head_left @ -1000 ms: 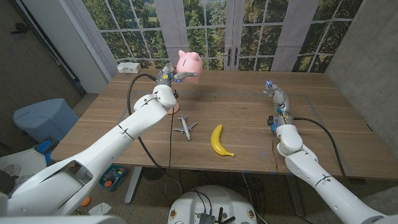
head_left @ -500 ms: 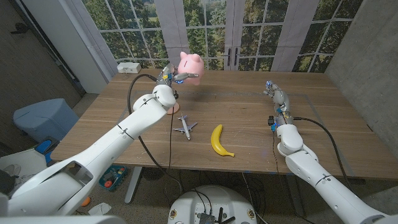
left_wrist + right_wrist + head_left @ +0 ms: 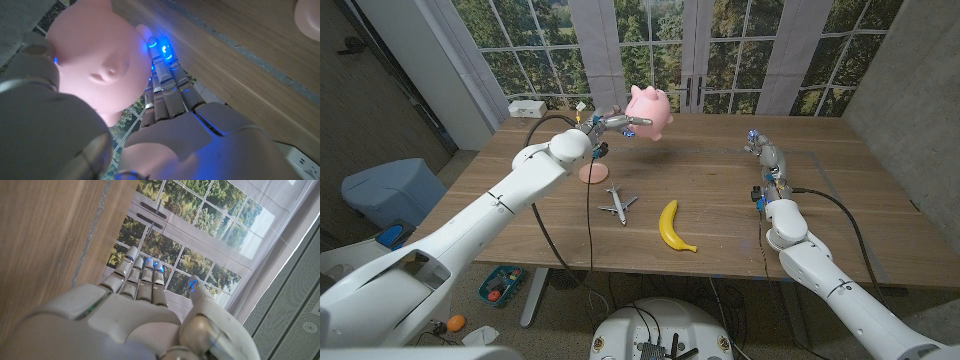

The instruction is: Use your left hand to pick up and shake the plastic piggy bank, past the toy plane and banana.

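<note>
My left hand (image 3: 612, 122) holds the pink plastic piggy bank (image 3: 649, 111) in the air above the table's far side, beyond the toy plane (image 3: 617, 204) and the yellow banana (image 3: 673, 227). Both toys lie on the wood near the table's middle. In the left wrist view the piggy bank (image 3: 95, 65) sits against the fingers (image 3: 162, 90) of my left hand (image 3: 195, 135), with the thumb side wrapped round it. My right hand (image 3: 763, 151) stands at the right of the table, fingers straight and holding nothing. In the right wrist view my right hand (image 3: 142, 297) reaches out beside the table's wood.
A small pink disc (image 3: 591, 174) lies on the wooden table (image 3: 720, 190) under my left forearm, and the disc (image 3: 308, 11) also appears in the left wrist view. A white box (image 3: 527, 108) sits at the far left corner. Windows stand behind the table.
My left hand has swung the piggy bank to the right; the arm's move uncovered the pink disc. The right hand has not moved.
</note>
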Action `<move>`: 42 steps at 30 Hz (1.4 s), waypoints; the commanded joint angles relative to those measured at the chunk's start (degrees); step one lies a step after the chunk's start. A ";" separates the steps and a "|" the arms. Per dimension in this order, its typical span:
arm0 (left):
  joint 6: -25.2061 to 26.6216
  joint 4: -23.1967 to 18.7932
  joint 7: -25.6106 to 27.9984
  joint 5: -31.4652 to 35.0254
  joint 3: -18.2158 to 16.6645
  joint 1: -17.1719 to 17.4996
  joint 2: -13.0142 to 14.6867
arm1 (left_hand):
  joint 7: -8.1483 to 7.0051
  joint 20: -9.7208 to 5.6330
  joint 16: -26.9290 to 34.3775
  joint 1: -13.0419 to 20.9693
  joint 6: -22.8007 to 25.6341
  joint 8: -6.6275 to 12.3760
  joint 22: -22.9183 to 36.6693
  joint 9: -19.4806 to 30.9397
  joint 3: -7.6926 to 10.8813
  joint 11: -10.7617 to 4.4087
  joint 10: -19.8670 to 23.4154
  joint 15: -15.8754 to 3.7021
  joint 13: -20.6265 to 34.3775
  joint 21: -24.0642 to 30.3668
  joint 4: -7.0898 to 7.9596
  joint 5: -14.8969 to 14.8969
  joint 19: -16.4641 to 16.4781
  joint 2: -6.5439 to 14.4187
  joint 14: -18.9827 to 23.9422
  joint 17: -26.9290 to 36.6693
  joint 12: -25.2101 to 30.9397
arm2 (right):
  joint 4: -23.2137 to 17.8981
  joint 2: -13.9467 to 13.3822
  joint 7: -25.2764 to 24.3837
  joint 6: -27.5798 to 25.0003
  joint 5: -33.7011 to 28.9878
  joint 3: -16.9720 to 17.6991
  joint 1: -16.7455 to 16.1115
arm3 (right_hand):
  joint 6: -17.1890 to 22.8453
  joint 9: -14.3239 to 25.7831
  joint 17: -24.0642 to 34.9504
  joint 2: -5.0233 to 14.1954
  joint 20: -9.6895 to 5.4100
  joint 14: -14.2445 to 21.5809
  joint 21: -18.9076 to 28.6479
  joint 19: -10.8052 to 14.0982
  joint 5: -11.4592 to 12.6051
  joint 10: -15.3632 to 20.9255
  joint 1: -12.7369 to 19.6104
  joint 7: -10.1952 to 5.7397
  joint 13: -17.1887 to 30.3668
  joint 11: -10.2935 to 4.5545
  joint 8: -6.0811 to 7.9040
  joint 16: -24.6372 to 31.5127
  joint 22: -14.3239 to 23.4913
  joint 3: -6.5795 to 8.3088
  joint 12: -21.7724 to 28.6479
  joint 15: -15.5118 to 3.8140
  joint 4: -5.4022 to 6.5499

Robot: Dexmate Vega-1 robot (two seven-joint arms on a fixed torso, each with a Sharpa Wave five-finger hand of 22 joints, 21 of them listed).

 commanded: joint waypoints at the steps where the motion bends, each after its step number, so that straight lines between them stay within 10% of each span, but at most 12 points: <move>1: -11.92 8.37 -13.89 -13.03 -2.74 -1.32 -1.21 | -13.21 -1.86 0.00 27.90 26.76 0.28 0.08 0.36 0.51 -20.01 20.33 -10.37 0.12 0.44 0.02 0.30 -0.47 27.95 4.02 0.36 0.19 | 0.85 0.18 0.05 0.04 0.15 -0.11 0.68 | 0.08 0.19 0.20 -0.16 0.13 0.33 -0.36 0.65 0.34 0.45 0.29 0.08 0.23 -0.23 -0.10 -0.26 0.31 0.07 -0.23 -0.16 0.29; 22: -11.95 8.23 -12.11 -13.84 -1.99 -1.33 -0.09 | -13.28 -1.77 -0.12 27.91 26.82 0.29 0.01 0.39 0.43 -20.00 20.49 -10.37 0.44 1.19 -0.01 0.23 -0.77 27.86 4.11 0.68 -0.13 | 1.04 0.12 0.18 0.09 0.27 -0.26 0.93 | 0.11 0.19 0.24 -0.16 0.20 0.40 -0.67 0.71 0.33 0.57 0.30 0.03 0.24 -0.21 -0.09 -0.35 0.32 0.05 -0.23 -0.13 0.33; 33: 3.11 -1.59 4.92 -2.70 0.51 -0.55 1.85 | -13.10 -1.72 -0.29 27.95 26.66 0.20 -0.02 0.39 0.47 -19.99 20.42 -10.36 0.57 1.50 -0.02 0.25 -0.88 27.89 4.00 0.76 -0.33 | 1.48 0.18 0.47 0.02 0.40 -0.46 1.29 | 0.11 0.19 0.25 -0.15 0.21 0.47 -0.79 0.77 0.33 0.56 0.31 0.10 0.25 -0.22 -0.09 -0.37 0.32 0.04 -0.25 0.04 0.34; 42: 20.34 -6.41 26.42 13.40 5.51 -0.10 -3.54 | -13.20 -1.63 -0.26 27.93 26.71 0.21 -0.07 0.40 0.53 -20.02 20.53 -10.35 0.68 1.88 0.04 0.28 -0.67 28.04 4.28 0.86 -0.43 | 1.71 0.30 0.51 -0.18 0.60 -0.55 1.60 | 0.11 0.19 0.26 -0.15 0.18 0.46 -0.90 0.81 0.34 0.48 0.32 0.07 0.25 -0.23 -0.09 -0.42 0.32 0.04 -0.31 -0.17 0.34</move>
